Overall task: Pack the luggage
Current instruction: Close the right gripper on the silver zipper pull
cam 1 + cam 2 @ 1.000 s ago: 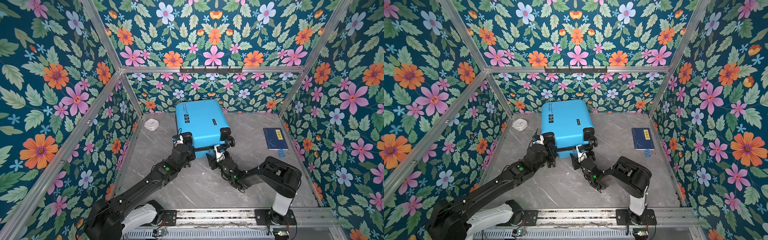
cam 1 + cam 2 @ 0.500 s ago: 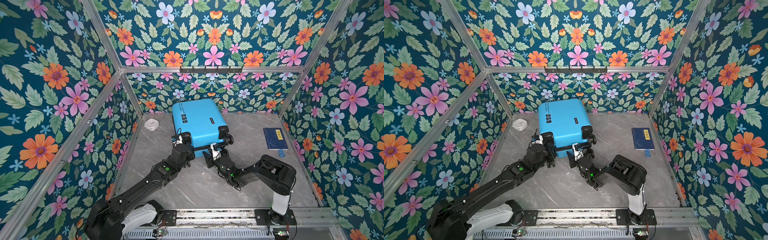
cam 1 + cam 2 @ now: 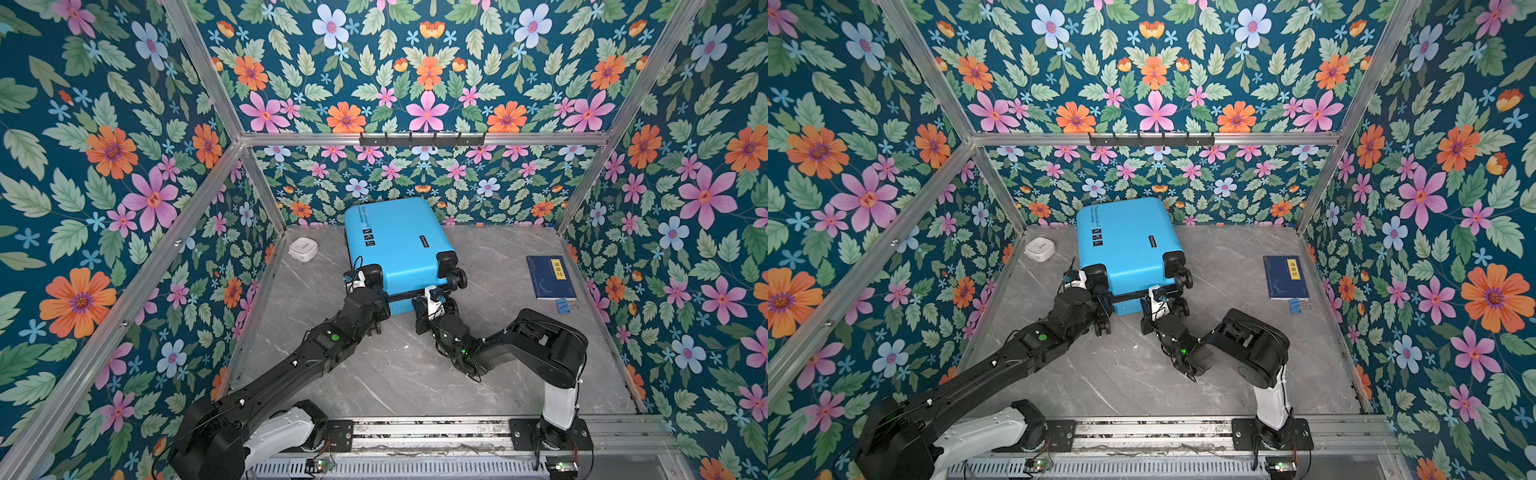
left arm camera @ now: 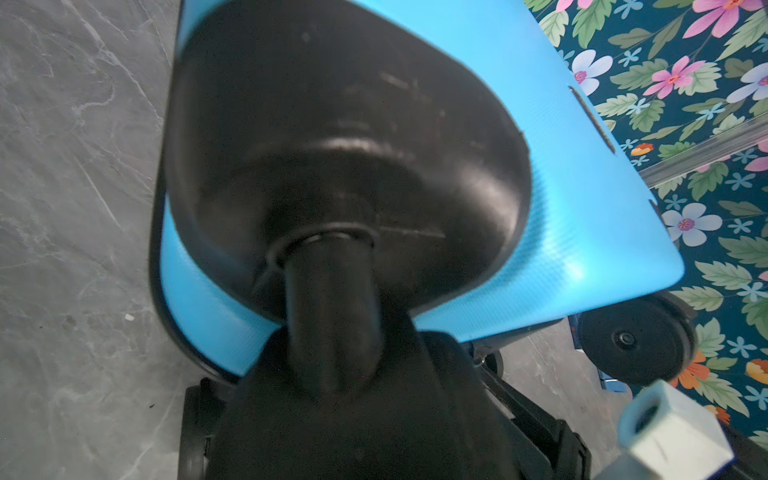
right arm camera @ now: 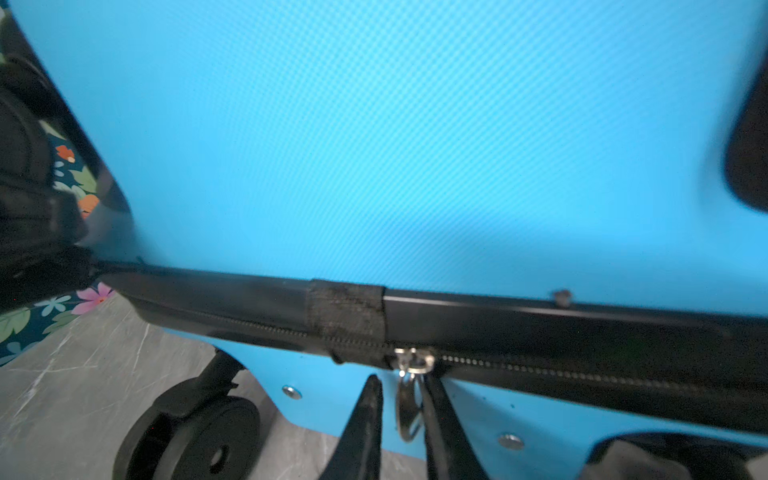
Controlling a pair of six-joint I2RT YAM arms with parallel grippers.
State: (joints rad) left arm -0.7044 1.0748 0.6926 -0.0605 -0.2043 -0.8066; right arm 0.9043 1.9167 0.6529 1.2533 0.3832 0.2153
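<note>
Small sky-blue hard-shell suitcase (image 3: 399,243) lies flat on the grey marble table (image 3: 374,374) by the back wall. Probably rigid, slick and light; best taken by zip or wheels. The right hand (image 5: 401,395), narrow, straddles the metal zip pull (image 5: 409,411) without pinching. The left hand (image 3: 374,284) sits at a black caster (image 4: 332,332), grip unclear.

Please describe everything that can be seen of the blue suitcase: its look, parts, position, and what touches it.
The luggage is a small sky-blue hard-shell case with a finely textured surface, black casters, a black zipper band and small black printing. It lies on its broad side on the grey table, casters toward the robot. The left gripper sits at the left caster, its fingers hidden. The right gripper has its jaws narrowly apart around the metal zipper pull.
</note>
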